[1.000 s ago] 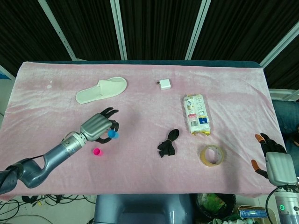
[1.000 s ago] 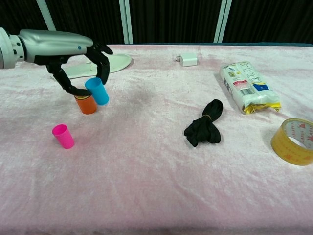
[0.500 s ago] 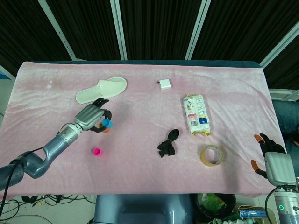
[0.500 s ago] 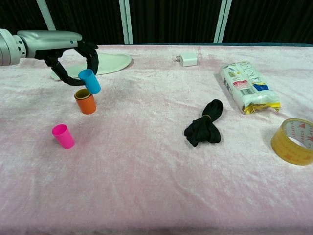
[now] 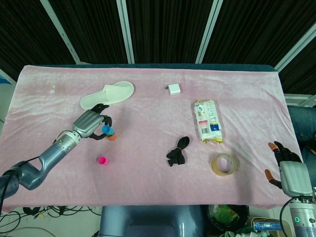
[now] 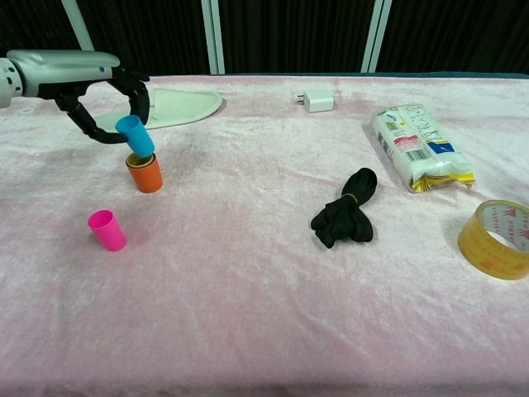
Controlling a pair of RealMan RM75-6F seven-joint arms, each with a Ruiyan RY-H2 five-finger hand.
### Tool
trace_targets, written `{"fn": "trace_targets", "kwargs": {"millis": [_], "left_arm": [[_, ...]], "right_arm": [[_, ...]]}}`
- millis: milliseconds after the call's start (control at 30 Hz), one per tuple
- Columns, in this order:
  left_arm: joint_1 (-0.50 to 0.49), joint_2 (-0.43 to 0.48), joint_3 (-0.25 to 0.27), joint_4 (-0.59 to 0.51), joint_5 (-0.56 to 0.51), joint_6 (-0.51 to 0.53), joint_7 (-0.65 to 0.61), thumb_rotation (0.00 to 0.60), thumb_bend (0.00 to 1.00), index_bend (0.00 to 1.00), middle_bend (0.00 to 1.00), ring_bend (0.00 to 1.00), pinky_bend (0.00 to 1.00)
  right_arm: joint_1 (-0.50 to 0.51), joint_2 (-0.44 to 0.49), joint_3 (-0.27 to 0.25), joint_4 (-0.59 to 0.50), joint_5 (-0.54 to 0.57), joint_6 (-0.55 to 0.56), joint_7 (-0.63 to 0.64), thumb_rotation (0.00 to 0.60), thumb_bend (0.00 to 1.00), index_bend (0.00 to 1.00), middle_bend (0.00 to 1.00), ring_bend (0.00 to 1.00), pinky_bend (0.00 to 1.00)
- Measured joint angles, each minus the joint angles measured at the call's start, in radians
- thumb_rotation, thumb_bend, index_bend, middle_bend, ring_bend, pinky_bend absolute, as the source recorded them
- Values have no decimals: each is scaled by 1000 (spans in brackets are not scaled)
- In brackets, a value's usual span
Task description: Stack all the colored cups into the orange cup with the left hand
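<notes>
Left robot hand (image 6: 99, 99) pinches the blue cup (image 6: 135, 136), tilted, its base at the mouth of the orange cup (image 6: 145, 174); a yellowish rim shows inside the orange cup. Pink cup (image 6: 107, 230) stands apart, nearer the front edge of the pink-covered surface (image 6: 248, 314). Right robot hand (image 5: 289, 170) rests at the far right edge, fingers spread, holding nothing. White slipper (image 6: 178, 106) lies behind the left robot hand.
</notes>
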Motion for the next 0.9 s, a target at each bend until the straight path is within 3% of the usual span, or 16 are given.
{"fn": "trace_targets", "kwargs": {"millis": [233,300,367,500,600,700,767,900], "left_arm": [[-1,-17,17,27,16,-18,-31,600,347,448,470,0,0],[-4,-19,20,32,19,-24,-33,600,292,379,416,0,0],[-7,-17,24,33,19,-38,-27,600,194,231,277,0,0],[-10,-13,23,26,5,-54,4,600,146,65,119,0,0],[-5,-7,17,11,-2,-41,15,600,146,60,116,0,0],[4,5,16,-10,0,-17,27,600,147,110,174,0,0],[16,20,18,-34,12,19,41,600,167,159,240,0,0],[78,80,44,-125,54,141,81,600,187,215,275,0,0]], "right_arm": [[-1,0,0,-1,1,1,0,600,254,155,98,175,239],[-1,0,0,-1,3,0,0,600,255,155,97,175,239],[0,1,1,-2,3,0,1,600,255,159,97,175,238],[-1,1,0,-1,3,0,0,600,255,162,98,175,239],[-1,1,1,-2,5,-1,0,600,254,162,98,175,239],[-1,1,1,-2,6,-1,-1,600,255,162,98,175,239],[-1,0,0,-3,5,-1,-2,600,255,162,98,175,239],[-2,0,0,-4,2,2,-4,600,256,162,98,175,239]]}}
